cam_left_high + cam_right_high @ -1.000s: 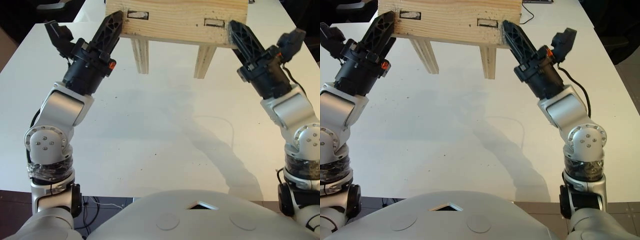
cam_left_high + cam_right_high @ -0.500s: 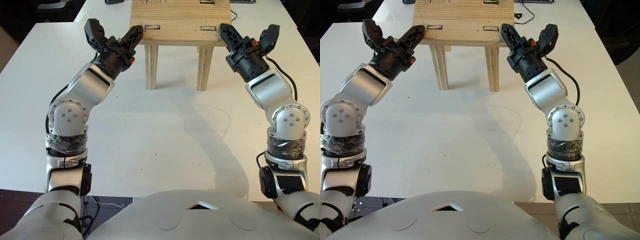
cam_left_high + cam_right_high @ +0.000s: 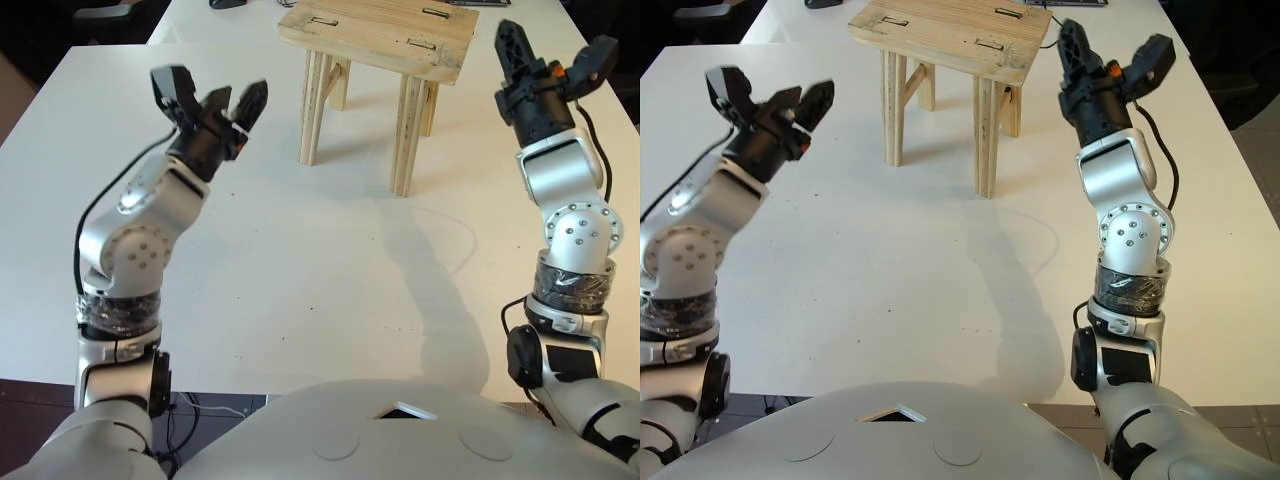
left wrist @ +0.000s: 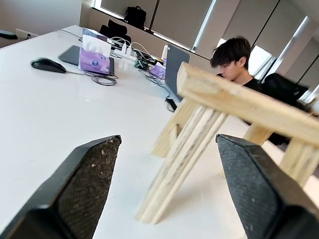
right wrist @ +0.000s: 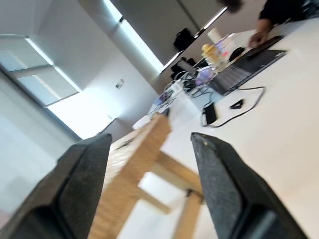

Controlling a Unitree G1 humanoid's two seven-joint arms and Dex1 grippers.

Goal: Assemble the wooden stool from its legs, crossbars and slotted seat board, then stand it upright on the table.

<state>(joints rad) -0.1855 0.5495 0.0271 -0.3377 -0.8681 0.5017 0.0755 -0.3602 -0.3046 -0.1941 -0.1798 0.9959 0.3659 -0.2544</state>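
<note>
The assembled wooden stool [image 3: 380,30] stands upright on its legs at the far middle of the white table [image 3: 300,280], slotted seat board on top. My left gripper [image 3: 212,97] hovers open to the stool's left, well apart from it, with nothing between its fingers. My right gripper [image 3: 555,50] is raised at the stool's right side, open and empty, close to the seat's edge but not touching. In the left wrist view the stool [image 4: 224,104] stands beyond my own gripper [image 4: 167,189]. The right wrist view has the seat edge [image 5: 144,149] past that gripper [image 5: 149,184].
The near and middle parts of the table are bare white surface. On a farther table lie a mouse [image 4: 48,65], a tissue box [image 4: 95,50], cables and a laptop [image 5: 244,69], where a person sits. The table's left edge runs near my left arm.
Both grippers held the stool's seat by its ends a second ago. They have since let go and drawn back outward, and the stool now stands free on the table.
</note>
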